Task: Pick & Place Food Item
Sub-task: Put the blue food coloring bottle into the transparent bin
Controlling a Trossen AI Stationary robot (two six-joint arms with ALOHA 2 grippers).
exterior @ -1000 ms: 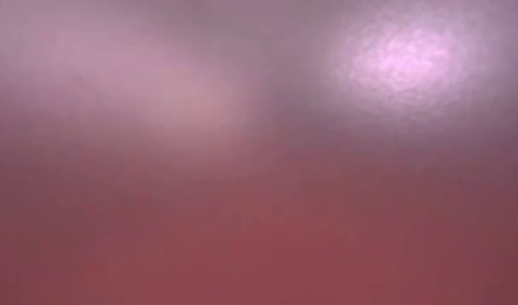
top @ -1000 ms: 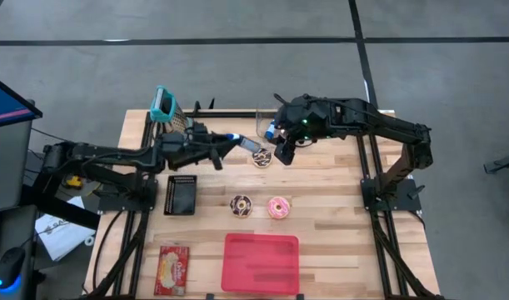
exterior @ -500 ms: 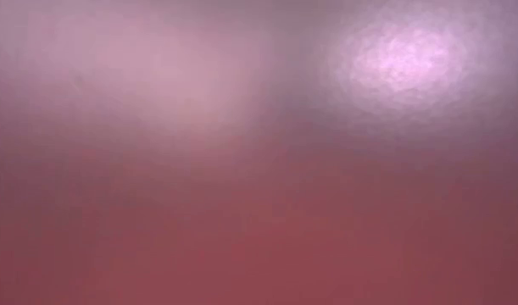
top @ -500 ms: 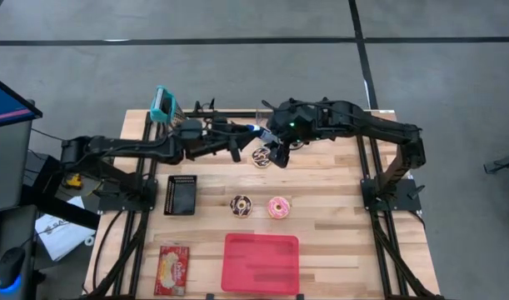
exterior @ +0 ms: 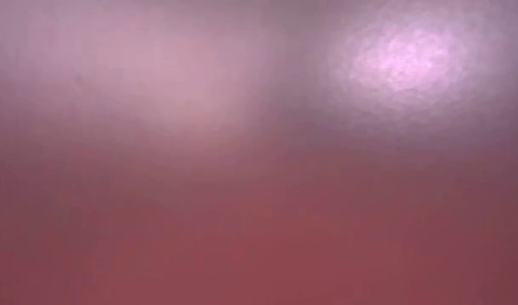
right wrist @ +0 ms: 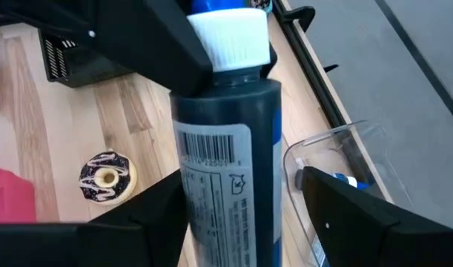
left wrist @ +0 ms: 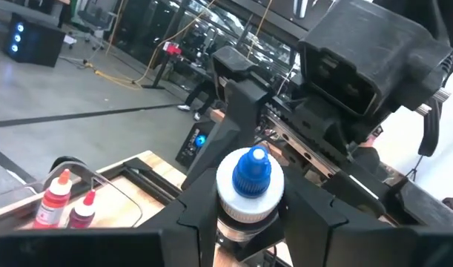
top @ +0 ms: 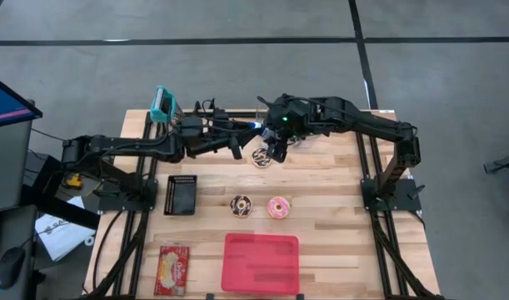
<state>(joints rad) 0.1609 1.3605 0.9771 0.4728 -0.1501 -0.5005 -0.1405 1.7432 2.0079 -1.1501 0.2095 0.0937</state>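
A dark blue bottle (right wrist: pixel 225 170) with a barcode label, a white collar and a blue nozzle (left wrist: pixel 251 169) hangs over the table's far middle. My left gripper (top: pixel 242 140) is shut on it. My right gripper (right wrist: pixel 241 185) is open, its fingers standing on either side of the bottle's body, with a gap showing on one side. In the high view the right gripper (top: pixel 274 150) hovers high up near a chocolate donut with white drizzle (top: pixel 261 157), which lies flat on the table. The low view shows only a red blur. My left gripper pinches the bottle just under its white collar (left wrist: pixel 248 226) between its two fingers (left wrist: pixel 200 215). The fingers come level from the table's left side. The bottle is tipped well over, nozzle toward my left gripper, and is lifted clear of the table.
A sprinkled chocolate donut (top: pixel 241 205) and a pink donut (top: pixel 279 207) lie mid-table. A red tray (top: pixel 261 262) and a snack packet (top: pixel 172 269) sit near the front edge, a black box (top: pixel 181 193) at the left. A clear bin (right wrist: pixel 345 159) of bottles stands at the far edge.
My left gripper has carried the bottle toward the table's right and far edges and a little up, then held still. My right gripper has moved toward the table's left and down, closing in on the bottle.
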